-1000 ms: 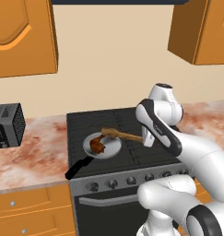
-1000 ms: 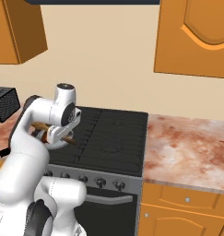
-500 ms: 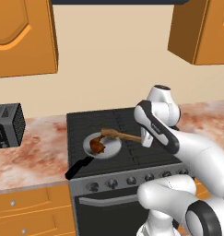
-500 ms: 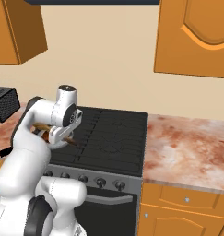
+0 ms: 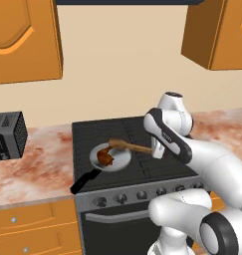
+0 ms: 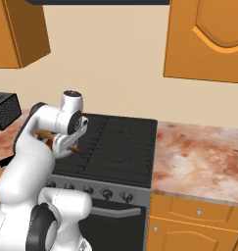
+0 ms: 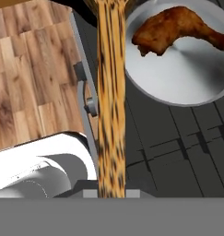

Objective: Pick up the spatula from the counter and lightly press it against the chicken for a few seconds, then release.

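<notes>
My gripper (image 5: pixel 156 149) is shut on the handle of the wooden spatula (image 5: pixel 131 146), which reaches left over the stove. Its head hangs over the far rim of the grey pan (image 5: pixel 120 162). The brown chicken leg (image 5: pixel 105 159) lies in the pan's left part. In the hand view the spatula (image 7: pixel 111 92) runs straight up from my gripper (image 7: pixel 111 191). There it passes just left of the chicken (image 7: pixel 178 30), with a gap between them, and crosses the pan's rim (image 7: pixel 145 92). My arm hides most of the pan in the right base view, where the spatula (image 6: pixel 74 149) shows under my hand.
The pan's black handle (image 5: pixel 84 182) sticks out toward the stove's front left. A toaster (image 5: pixel 8 135) stands on the left counter. Marble counter (image 6: pixel 199 157) lies right of the black stove (image 6: pixel 120 147). Knobs line the stove's front, and wooden cabinets hang overhead.
Almost nothing differs: my hand and the spatula hold nearly the same place above the pan, and the chicken has not moved.
</notes>
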